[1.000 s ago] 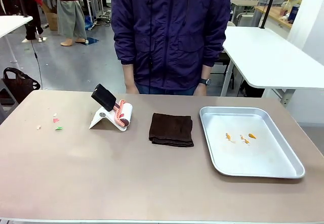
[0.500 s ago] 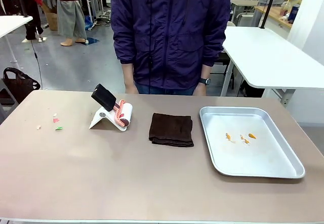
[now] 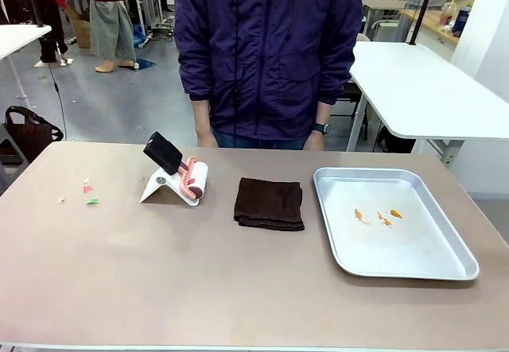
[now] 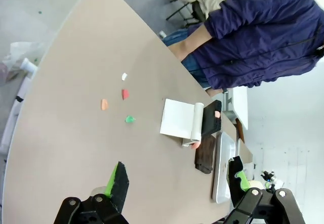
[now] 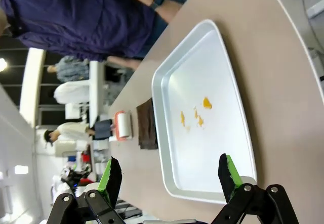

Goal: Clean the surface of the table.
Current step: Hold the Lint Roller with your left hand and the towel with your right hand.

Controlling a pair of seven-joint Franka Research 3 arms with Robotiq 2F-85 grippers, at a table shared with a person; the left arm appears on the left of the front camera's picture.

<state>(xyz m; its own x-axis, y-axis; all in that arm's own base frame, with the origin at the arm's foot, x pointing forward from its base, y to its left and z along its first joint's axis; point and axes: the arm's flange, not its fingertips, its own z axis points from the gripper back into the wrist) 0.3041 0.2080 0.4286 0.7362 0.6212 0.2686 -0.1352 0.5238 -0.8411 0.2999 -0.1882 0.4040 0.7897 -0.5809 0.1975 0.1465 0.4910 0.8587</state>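
The brownish-taupe table (image 3: 199, 280) carries a few small scraps (image 3: 87, 189) at its left, coloured pink, green and pale. A lint roller (image 3: 193, 179) with a black handle rests on a white stand beside a folded dark brown cloth (image 3: 270, 203). In the left wrist view my left gripper (image 4: 176, 181) hangs open high above the table (image 4: 61, 148), with the scraps (image 4: 125, 93) and the lint roller (image 4: 198, 124) far below. In the right wrist view my right gripper (image 5: 169, 176) is open above the silver tray (image 5: 223, 148).
The silver metal tray (image 3: 394, 264) at the right holds three small orange bits (image 3: 383, 218). A person in a dark blue jacket (image 3: 266, 50) stands at the far edge with arms down. White-topped tables (image 3: 429, 90) stand behind.
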